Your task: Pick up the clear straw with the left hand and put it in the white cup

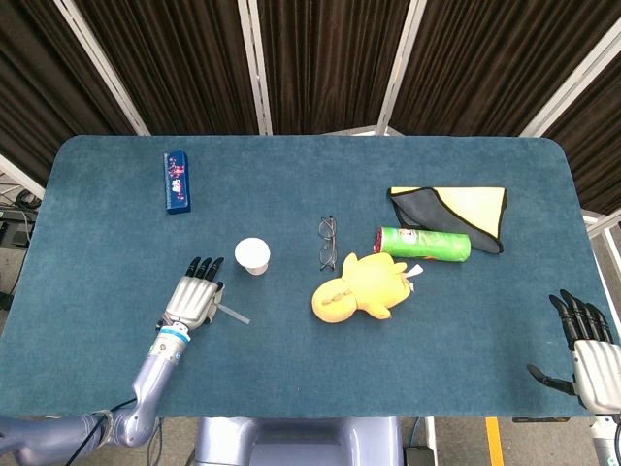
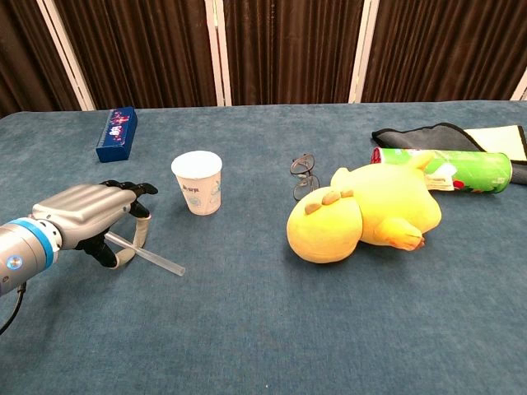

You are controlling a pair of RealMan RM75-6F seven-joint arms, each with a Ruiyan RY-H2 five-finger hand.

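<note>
- My left hand is arched right over the near end of the clear straw, fingers curled around it. Can't tell if I've actually got it pinched yet.
- The straw lies flat on the desk, long axis running out from under my palm, away to my right.
- The white cup stands upright just ahead and to the right of that hand.
- My right hand is way off, spread and empty.

left hand: silver metallic shell, black fingers with pale tips | wrist: white cuff, blue ring | forearm: grey-lilac, thin black cable | right hand: silver-grey palm, black fingers
</note>
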